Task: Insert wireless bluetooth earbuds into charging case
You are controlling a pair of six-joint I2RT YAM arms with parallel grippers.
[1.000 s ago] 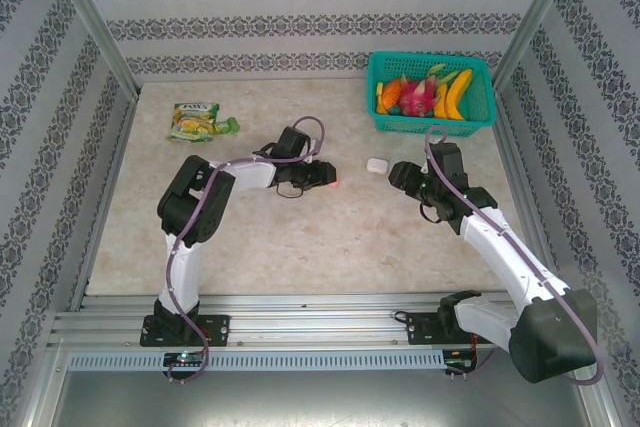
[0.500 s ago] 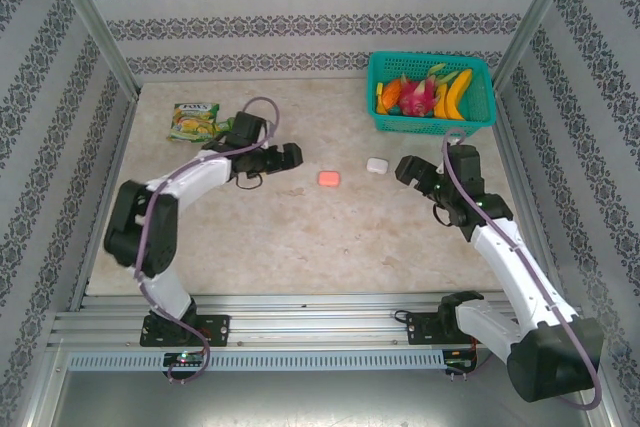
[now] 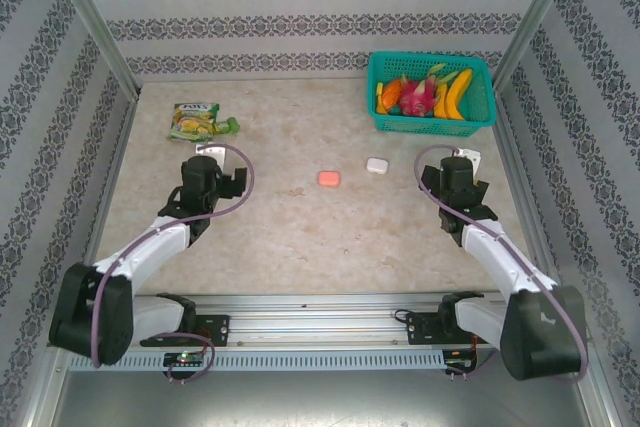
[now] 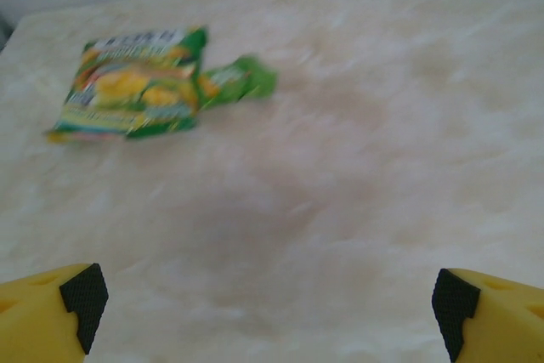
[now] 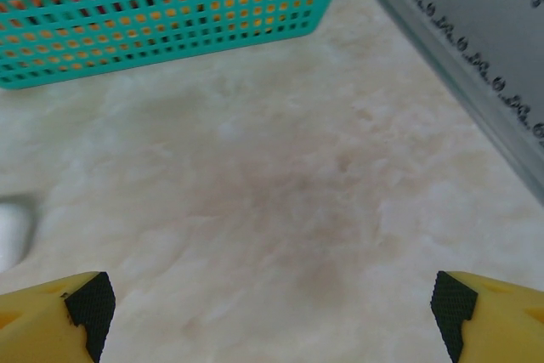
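At the far left of the worktop (image 3: 300,237) a green snack packet (image 3: 200,120) lies flat. The left tool (image 4: 268,299) hovers near it with its yellow fingers (image 4: 51,308) spread as wide as they go, holding nothing, only bare marble between them. In the middle a pale pink case (image 3: 328,178) and, just to its right, a white case (image 3: 376,164) sit apart from each other and well clear of both arms. Both look closed from above, though the lids are too small to judge. The wireless bluetooth earbuds cannot be made out at this scale, so whether they are seated inside the cases I cannot tell. Further right the right tool (image 5: 270,303) is likewise fully open and empty, aimed at the gap between the teal basket (image 5: 170,14) of toy fruit and the patterned side wall (image 5: 476,40), with the white case just showing at the left edge of its wrist view. The main risk, as I judge it, is a false finish: if a lid is not snapped down or an earbud sits crooked in its socket, nothing here would reveal it. If either arm goes back in, wide-open fingers swept low could nudge a light case across the smooth marble, and the right arm could clip the basket rim or the wall.
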